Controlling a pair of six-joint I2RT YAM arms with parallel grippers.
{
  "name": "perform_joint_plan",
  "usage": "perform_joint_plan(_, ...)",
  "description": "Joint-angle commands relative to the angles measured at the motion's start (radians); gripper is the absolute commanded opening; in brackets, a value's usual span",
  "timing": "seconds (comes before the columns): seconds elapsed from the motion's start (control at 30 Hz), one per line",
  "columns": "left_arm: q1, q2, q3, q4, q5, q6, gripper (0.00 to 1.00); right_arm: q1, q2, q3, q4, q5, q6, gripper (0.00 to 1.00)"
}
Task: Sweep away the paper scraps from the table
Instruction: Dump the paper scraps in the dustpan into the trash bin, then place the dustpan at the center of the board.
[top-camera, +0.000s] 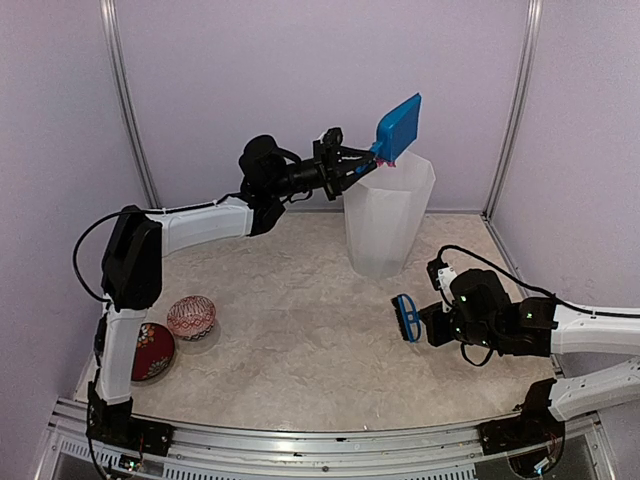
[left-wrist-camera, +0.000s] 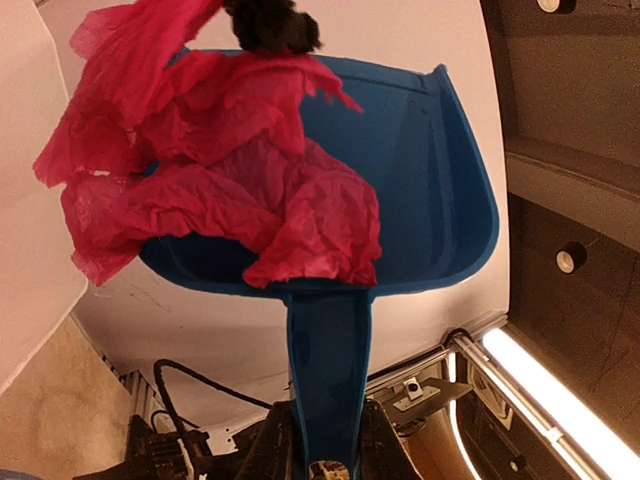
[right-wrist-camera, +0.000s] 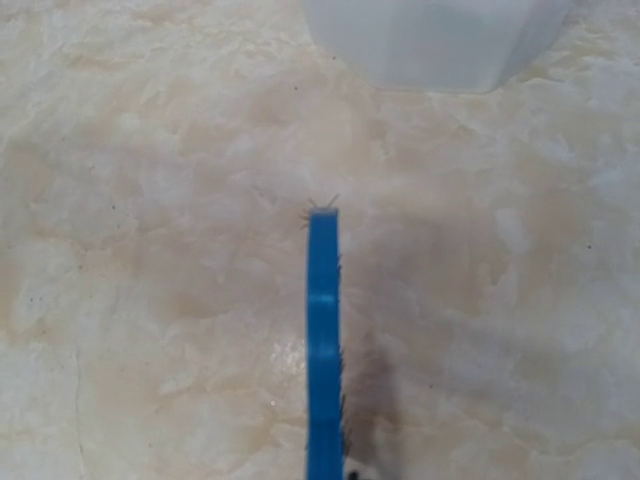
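Above the beige table (top-camera: 300, 340), the paper scraps (left-wrist-camera: 220, 170) were heaped in a dustpan (top-camera: 402, 125) clenched by the left gripper (top-camera: 350, 160) at the rim of the bin (top-camera: 385, 225), the brush (top-camera: 405, 317) being clamped in the right gripper (top-camera: 425, 322); overhanging scraps could be spilled outside the bin if tipped askew.

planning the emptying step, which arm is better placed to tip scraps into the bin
Left: its fingers clamp the dustpan handle, the pan tilted above the bin with paper scraps in it. The right arm holds the brush low over the table.
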Motion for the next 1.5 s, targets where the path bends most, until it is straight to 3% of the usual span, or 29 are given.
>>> perform_joint_plan(0.0, -0.001, 0.043, 0.008, 0.188, -0.083, -0.191, 0.0, -0.009, -0.012, -0.006, 0.026, -0.005, 0.016, 0.0)
perform_joint_plan(0.4, -0.009, 0.104, 0.055, 0.209, -0.14, -0.27, 0.0, -0.009, -0.027, -0.014, 0.018, -0.005, 0.025, 0.0)
perform_joint_plan(0.73, 0.001, 0.045, 0.038, 0.081, -0.064, -0.106, 0.0, -0.009, -0.062, -0.001, -0.004, -0.002, 0.023, 0.0)
perform_joint_plan(1.1, 0.044, -0.103, -0.012, -0.105, 0.077, 0.171, 0.0, -0.01, -0.105, -0.02, 0.019, 0.005, 0.022, 0.0)
perform_joint_plan(1.23, 0.056, -0.179, -0.013, -0.331, 0.091, 0.389, 0.0, -0.013, -0.095, -0.01, 0.026, 0.007, 0.01, 0.0)
perform_joint_plan(1.47, 0.083, -0.33, -0.059, -0.758, -0.023, 0.771, 0.0, -0.029, -0.081, 0.003, 0.044, 0.02, -0.018, 0.0)
